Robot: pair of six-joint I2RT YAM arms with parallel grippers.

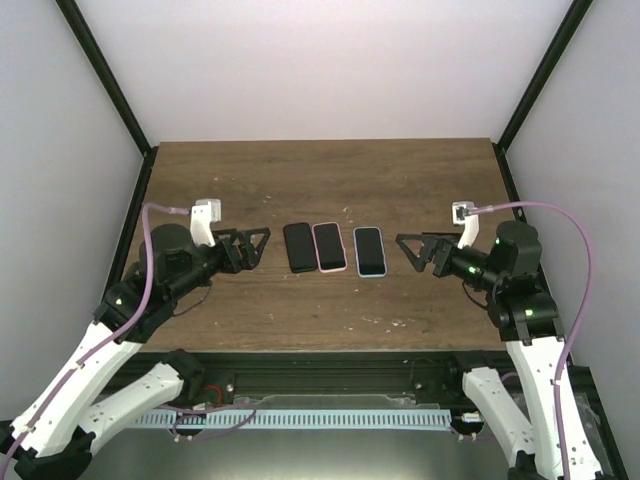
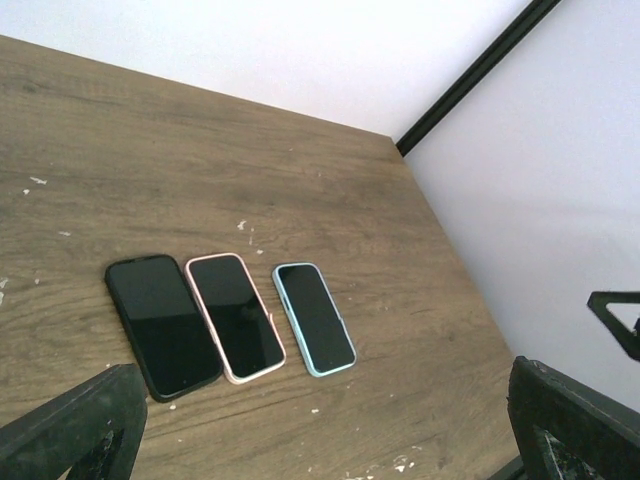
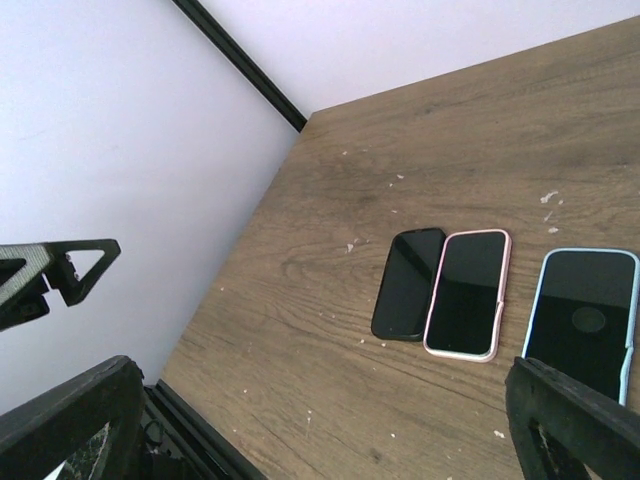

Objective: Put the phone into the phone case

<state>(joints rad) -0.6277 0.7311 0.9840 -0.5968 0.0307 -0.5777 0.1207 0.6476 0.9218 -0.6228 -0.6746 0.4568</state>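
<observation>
Three flat phone-shaped things lie side by side, screens up, mid-table: a black one (image 1: 299, 247), a pink-rimmed one (image 1: 330, 246) and a light-blue-rimmed one (image 1: 370, 251). I cannot tell which are bare phones, cased phones or empty cases. My left gripper (image 1: 255, 245) is open and empty, just left of the black one. My right gripper (image 1: 410, 250) is open and empty, just right of the blue one. The left wrist view shows black (image 2: 163, 325), pink (image 2: 235, 316) and blue (image 2: 314, 318). The right wrist view shows black (image 3: 408, 283), pink (image 3: 468, 293) and blue (image 3: 582, 322).
The wooden table (image 1: 320, 180) has white walls on three sides and black frame posts (image 1: 100, 70) at the back corners. Its near edge (image 1: 320, 352) meets a black rail by the arm bases. Purple cables (image 1: 560, 215) loop over both arms.
</observation>
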